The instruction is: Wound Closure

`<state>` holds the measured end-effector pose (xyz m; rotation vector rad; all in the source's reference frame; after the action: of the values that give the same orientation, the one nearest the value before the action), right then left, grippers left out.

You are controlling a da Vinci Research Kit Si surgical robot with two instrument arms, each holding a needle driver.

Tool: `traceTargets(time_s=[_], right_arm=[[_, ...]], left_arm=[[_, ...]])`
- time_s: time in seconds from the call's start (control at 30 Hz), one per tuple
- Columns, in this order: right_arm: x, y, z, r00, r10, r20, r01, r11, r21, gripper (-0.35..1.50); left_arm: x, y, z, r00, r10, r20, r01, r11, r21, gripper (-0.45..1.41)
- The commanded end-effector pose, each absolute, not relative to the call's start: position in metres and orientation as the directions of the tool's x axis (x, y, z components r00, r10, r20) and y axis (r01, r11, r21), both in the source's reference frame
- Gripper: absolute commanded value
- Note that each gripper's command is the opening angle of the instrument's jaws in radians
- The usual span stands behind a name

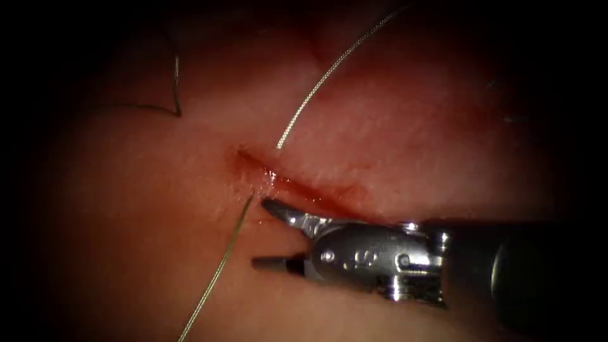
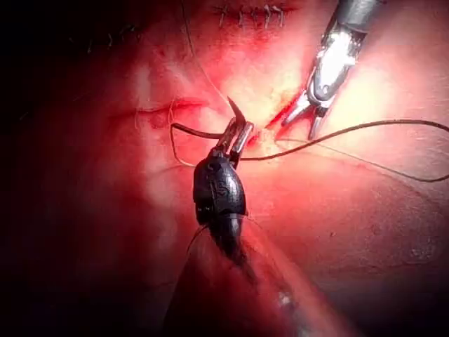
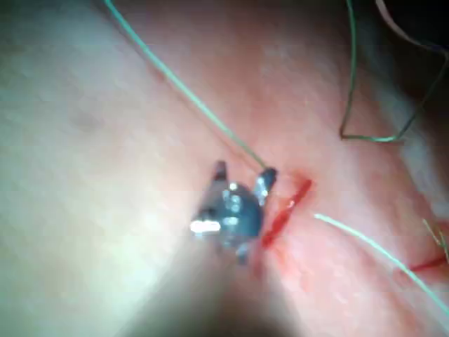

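Observation:
The cut [image 1: 297, 190] runs slantwise across the tissue [image 1: 411, 126], wet with red fluid. My right tool [image 1: 258, 233] lies just below it on the right side, jaws open and holding nothing. Thread [image 1: 329, 69] comes down from the upper right to the cut's upper end. A second strand [image 1: 218, 266] leaves the cut's left lip toward the lower left. In the left wrist view my left tool [image 2: 237, 132] is shut on the dark curved needle [image 2: 234, 111], whose point sticks out past the jaws, clear of the tissue. The right tool [image 2: 297, 125] stands open beside it.
A slack bend of thread [image 1: 176, 95] lies on the tissue at the upper left. The left wrist view shows a row of earlier stitches [image 2: 252, 14] and dark thread [image 2: 351, 130] trailing across the tissue. In the right wrist view the open jaws [image 3: 243, 173] sit beside the red cut [image 3: 284, 210].

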<state>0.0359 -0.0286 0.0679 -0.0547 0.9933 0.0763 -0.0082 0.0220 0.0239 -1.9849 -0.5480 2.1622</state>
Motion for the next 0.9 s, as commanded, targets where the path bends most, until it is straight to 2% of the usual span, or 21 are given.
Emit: traceTargets(time_s=[0.03,0.17,0.2,0.23,0.27,0.3,0.9], right_arm=[[0.0374,-0.0286,0.0691,0.538,0.033,-0.842,-0.082,0.997,-0.013,1.25],[0.0387,-0.0284,0.07,0.536,0.014,-0.844,-0.064,0.998,-0.024,1.11],[0.0389,-0.0284,0.0701,0.535,0.013,-0.844,-0.062,0.998,-0.024,1.01],[0.039,-0.0285,0.0702,0.531,0.012,-0.847,-0.06,0.998,-0.023,0.78],[0.0392,-0.0286,0.0702,0.532,0.012,-0.847,-0.053,0.998,-0.02,0.19],[0.0393,-0.0286,0.0702,0.537,0.012,-0.844,-0.046,0.999,-0.016,-0.32],[0.0345,-0.0352,0.0614,0.586,-0.014,-0.81,0.056,0.998,0.023,-0.35]], left_arm=[[-0.0087,0.022,0.0246,-0.11,0.359,-0.927,0.13,-0.919,-0.371,-0.45],[-0.0088,0.022,0.0247,-0.11,0.359,-0.927,0.129,-0.92,-0.371,-0.45],[-0.0089,0.022,0.0247,-0.11,0.358,-0.927,0.128,-0.92,-0.371,-0.45],[-0.0089,0.0219,0.0247,-0.113,0.358,-0.927,0.129,-0.92,-0.371,-0.45],[-0.0089,0.0219,0.0247,-0.113,0.358,-0.927,0.129,-0.92,-0.37,-0.45],[-0.0089,0.0219,0.0247,-0.113,0.357,-0.927,0.129,-0.92,-0.37,-0.45],[-0.0089,0.0219,0.0247,-0.116,0.357,-0.927,0.13,-0.92,-0.37,-0.45]])
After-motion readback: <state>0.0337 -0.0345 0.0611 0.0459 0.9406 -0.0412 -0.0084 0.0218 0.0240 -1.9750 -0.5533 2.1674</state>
